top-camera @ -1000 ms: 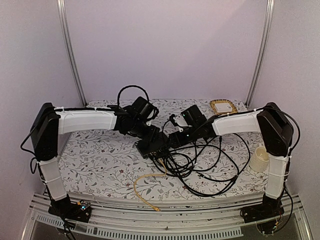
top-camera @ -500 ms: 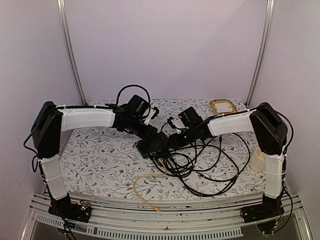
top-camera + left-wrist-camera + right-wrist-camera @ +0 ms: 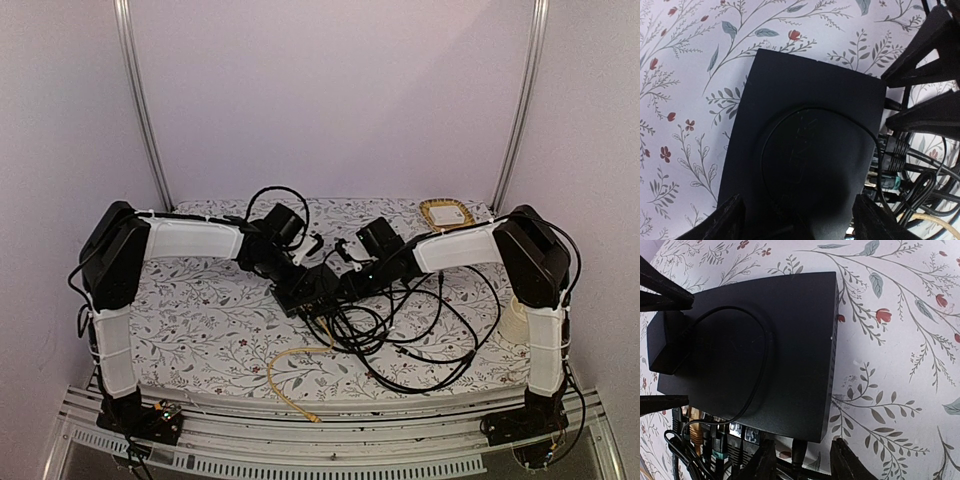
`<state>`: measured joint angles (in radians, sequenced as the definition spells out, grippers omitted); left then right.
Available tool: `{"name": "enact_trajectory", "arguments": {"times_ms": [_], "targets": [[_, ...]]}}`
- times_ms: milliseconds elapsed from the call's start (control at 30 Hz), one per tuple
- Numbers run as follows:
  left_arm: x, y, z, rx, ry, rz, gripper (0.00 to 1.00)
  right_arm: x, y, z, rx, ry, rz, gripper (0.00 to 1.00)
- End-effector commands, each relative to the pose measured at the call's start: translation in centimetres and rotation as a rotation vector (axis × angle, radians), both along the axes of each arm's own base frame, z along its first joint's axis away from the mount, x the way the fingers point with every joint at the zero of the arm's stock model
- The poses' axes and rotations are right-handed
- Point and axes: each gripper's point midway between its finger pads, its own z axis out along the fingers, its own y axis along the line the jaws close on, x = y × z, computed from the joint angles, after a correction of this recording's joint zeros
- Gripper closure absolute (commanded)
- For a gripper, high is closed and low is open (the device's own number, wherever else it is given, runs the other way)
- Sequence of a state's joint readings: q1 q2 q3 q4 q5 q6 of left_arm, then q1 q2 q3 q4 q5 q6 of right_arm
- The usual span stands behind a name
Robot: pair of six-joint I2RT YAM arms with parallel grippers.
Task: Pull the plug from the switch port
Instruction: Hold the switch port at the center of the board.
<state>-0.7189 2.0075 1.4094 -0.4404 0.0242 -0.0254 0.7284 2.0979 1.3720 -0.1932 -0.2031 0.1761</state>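
Black and flat, the switch (image 3: 308, 288) lies near the middle of the flower-patterned table (image 3: 200, 320), between the two arms. Its port edge carries a row of plugs (image 3: 715, 442), and black cables (image 3: 410, 335) spill from it toward the near right. The left claw (image 3: 800, 222) hangs over the switch with its fingers wide apart, one toward each side of the case; whether they touch it cannot be told. The right claw (image 3: 802, 460) sits at the port edge, its fingers partly apart on either side of a black plug (image 3: 797, 454), with a gap showing on each side of it. A yellow cable (image 3: 290, 375) lies loose near the front edge.
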Motion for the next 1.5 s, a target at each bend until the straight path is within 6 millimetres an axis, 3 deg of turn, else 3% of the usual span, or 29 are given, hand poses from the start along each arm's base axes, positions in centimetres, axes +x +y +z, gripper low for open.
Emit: {"name": "enact_trajectory", "arguments": {"times_ms": [0, 267, 867, 1467], "targets": [[0.0, 0.1, 0.0, -0.011, 0.017, -0.04, 0.22, 0.5, 0.2, -0.2, 0.012, 0.011, 0.02, 0.62], [-0.8, -0.1, -0.3, -0.017, 0.038, -0.081, 0.21, 0.7, 0.2, -0.4, 0.022, 0.02, 0.03, 0.65], [-0.2, -0.1, -1.5, 0.06, 0.053, -0.103, 0.19, 0.9, 0.9, -0.4, 0.05, 0.035, 0.054, 0.69], [1.1, 0.3, -1.8, 0.204, -0.031, -0.088, 0.19, 1.2, 1.3, -0.4, 0.056, 0.055, 0.057, 0.85]]}}
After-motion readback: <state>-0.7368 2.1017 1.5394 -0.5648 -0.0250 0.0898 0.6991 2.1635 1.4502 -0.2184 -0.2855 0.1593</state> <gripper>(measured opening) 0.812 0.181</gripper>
